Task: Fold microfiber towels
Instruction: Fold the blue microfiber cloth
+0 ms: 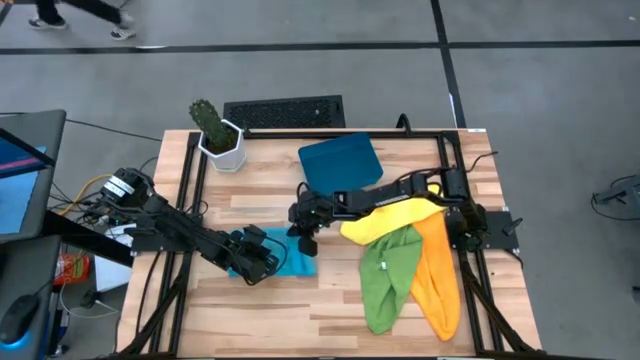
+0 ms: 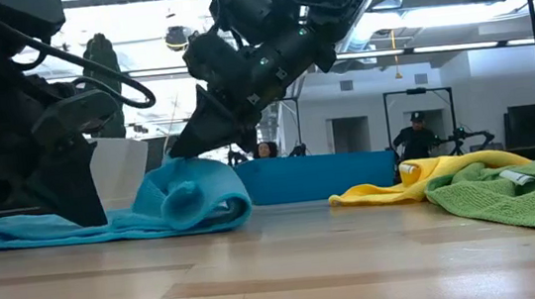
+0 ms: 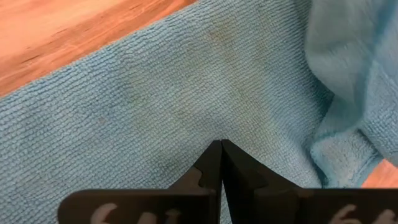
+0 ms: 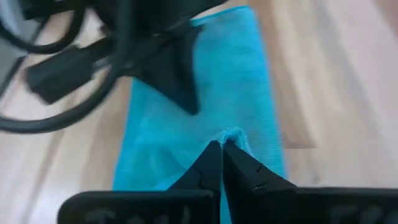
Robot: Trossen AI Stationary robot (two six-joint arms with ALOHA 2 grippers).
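Table (image 1: 330, 305): wooden. We log orange towel (image 1: 438, 280), green towel (image 1: 388, 272), yellow towel (image 1: 385, 220) piled right; blue towel (image 1: 295, 262) left of centre. Right gripper (image 4: 221, 146) pinches blue towel's raised edge. Left gripper (image 3: 221, 144) pressed together on blue towel.

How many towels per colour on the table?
Blue towel: 1
Yellow towel: 1
Green towel: 1
Orange towel: 1
Total: 4
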